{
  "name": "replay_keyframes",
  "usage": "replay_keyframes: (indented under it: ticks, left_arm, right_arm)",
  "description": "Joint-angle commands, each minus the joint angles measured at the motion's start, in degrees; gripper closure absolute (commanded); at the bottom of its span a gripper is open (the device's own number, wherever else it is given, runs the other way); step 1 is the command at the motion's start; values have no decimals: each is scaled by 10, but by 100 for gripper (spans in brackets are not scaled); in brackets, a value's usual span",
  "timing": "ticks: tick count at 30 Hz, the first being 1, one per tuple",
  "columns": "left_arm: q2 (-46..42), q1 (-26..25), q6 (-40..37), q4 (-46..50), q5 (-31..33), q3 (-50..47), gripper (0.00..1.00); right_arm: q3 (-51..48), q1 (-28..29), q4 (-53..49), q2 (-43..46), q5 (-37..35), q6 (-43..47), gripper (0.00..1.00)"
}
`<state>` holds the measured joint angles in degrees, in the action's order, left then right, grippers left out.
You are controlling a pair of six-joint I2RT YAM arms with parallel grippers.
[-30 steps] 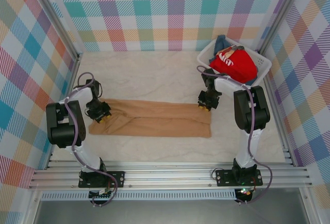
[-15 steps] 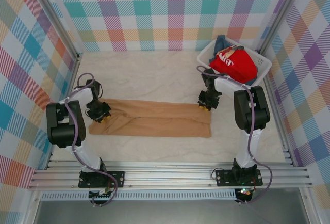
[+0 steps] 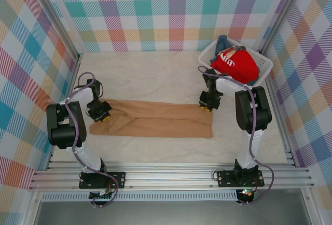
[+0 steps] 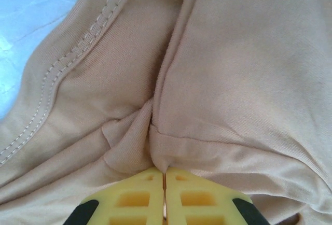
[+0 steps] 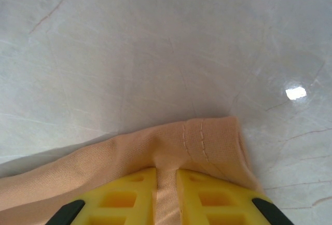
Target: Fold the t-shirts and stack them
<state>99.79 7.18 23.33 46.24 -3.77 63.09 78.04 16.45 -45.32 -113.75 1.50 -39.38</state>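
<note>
Top external view: the tan t-shirt lies as a long folded strip across the surface. The left tool is pressed together on a pucker of cloth at the strip's left end. The right tool pinches the stitched hem corner at its right end. Behind that, the red t-shirt and blue t-shirt sit heaped in the white basket.

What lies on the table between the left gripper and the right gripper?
In the top view, the tan t-shirt, folded into a long strip, runs from left gripper to right gripper.
</note>
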Motion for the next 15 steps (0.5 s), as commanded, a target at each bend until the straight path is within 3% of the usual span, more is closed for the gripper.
replay_keyframes:
  ticks: [1, 15]
  left_arm:
    - [-14, -6, 7, 20, -5, 21, 92]
    - [12, -16, 9, 22, -14, 29, 86]
  right_arm:
    - [1, -4, -9, -24, -4, 4, 81]
    - [3, -4, -9, -28, -3, 6, 81]
